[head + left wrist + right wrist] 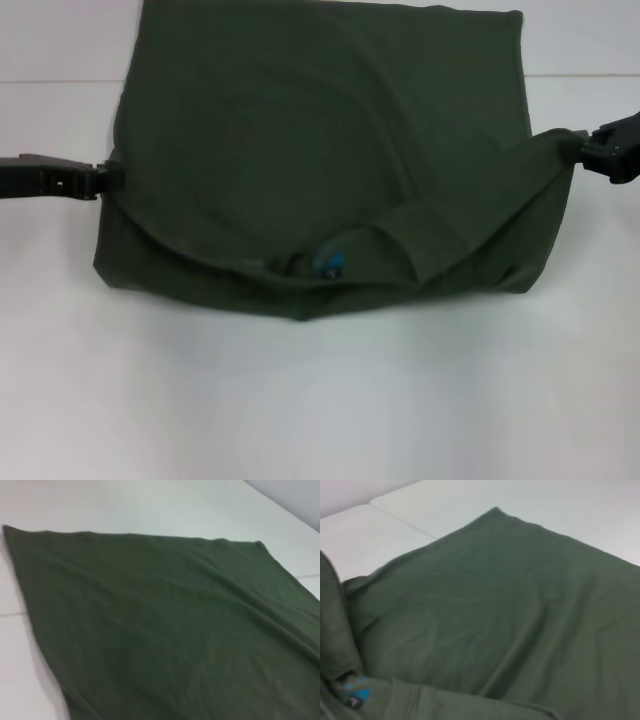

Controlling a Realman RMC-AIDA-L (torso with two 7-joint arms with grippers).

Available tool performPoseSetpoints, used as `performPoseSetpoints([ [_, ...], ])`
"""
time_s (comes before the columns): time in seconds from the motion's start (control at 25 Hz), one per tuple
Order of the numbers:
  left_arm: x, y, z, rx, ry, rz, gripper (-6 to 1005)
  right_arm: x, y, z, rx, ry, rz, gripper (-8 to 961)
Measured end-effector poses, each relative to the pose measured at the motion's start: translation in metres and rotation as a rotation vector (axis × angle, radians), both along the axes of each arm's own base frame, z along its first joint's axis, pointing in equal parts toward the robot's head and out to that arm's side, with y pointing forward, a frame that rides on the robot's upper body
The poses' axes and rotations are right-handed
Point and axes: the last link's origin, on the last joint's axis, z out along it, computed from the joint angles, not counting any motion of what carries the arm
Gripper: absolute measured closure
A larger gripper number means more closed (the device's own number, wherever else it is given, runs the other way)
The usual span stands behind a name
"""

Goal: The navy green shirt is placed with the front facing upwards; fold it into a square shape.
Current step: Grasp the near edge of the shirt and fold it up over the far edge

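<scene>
Folded navy green shirt (320, 150) on white table (320, 400), left end effector (108, 178) and right end effector (585, 150) clamping its side edges

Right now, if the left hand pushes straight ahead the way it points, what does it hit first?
The left hand points inward at the navy green shirt; it would meet the shirt's side edge almost at once, seemingly already touching it.

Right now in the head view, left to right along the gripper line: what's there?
Black left gripper at the shirt's left edge → dark olive-green cotton shirt, folded, on the white table → black right gripper at the shirt's right corner.
</scene>
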Motion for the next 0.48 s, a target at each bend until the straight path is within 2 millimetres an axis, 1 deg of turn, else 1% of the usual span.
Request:
performPoseSetpoints([
  [0.48,-0.002,0.012,-0.001,0.071,0.043,-0.001,964,0.018,0.012,0.002,0.091,0.010,-0.066,878],
])
